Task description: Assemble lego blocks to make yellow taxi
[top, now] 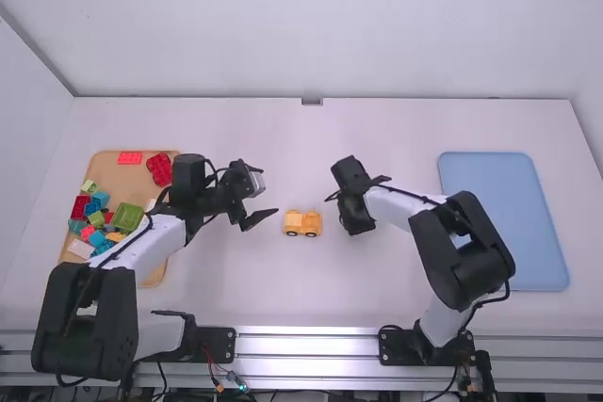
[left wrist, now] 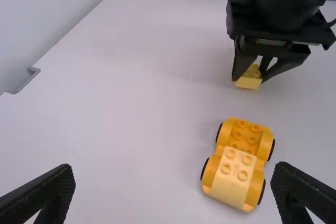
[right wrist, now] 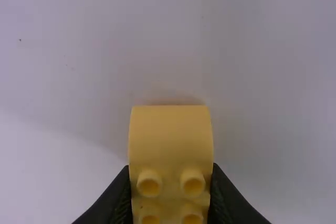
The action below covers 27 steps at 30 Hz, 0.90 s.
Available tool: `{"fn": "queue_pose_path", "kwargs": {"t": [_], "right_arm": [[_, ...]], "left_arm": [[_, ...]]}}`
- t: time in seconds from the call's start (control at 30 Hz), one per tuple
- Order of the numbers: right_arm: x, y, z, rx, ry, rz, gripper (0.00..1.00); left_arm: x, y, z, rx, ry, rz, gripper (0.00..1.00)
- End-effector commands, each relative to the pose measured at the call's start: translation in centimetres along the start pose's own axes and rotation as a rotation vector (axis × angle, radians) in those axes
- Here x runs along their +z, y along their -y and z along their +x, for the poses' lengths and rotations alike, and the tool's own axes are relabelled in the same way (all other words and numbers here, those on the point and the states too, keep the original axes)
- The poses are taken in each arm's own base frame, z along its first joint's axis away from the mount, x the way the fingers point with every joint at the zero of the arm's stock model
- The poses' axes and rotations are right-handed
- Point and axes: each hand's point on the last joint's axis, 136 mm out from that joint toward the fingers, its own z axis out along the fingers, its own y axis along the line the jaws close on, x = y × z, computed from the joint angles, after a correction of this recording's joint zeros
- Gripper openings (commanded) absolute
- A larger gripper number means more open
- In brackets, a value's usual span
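**Tally of pieces and rig, by kind**

You have two trays: one tan tray [top: 127, 179], one blue tray [top: 504, 223]. Count two arms, and two grippers: left gripper [top: 268, 192], right gripper [top: 352, 213]. Wheeled base [left wrist: 245, 132]: one, with four black wheels [left wrist: 262, 192]. Yellow blocks off the tan tray: two, one pale block [left wrist: 232, 173] on the base, one curved block [right wrist: 171, 137] gripped. Assorted blocks [top: 128, 218] on the tan tray: more than ten (you'll find them too crowded for an exact count).
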Motion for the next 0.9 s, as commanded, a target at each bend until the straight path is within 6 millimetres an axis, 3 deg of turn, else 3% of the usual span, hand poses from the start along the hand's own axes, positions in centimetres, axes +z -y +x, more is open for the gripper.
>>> {"fn": "queue_pose_path", "kwargs": {"t": [0.0, 0.37, 0.87], "right_arm": [[-0.7, -1.3, 0.2, 0.122, -0.010, -0.043, 0.00], [-0.8, -0.5, 1.4, 0.166, -0.076, 0.003, 0.00], [-0.8, 0.7, 1.2, 0.265, -0.061, 0.054, 0.00]], "left_arm": [[-0.2, 0.5, -0.5, 0.002, 0.019, 0.014, 0.99], [-0.2, 0.6, -0.6, 0.001, 0.023, 0.019, 0.99], [-0.3, 0.5, -0.5, -0.004, 0.020, 0.017, 0.99]]}}
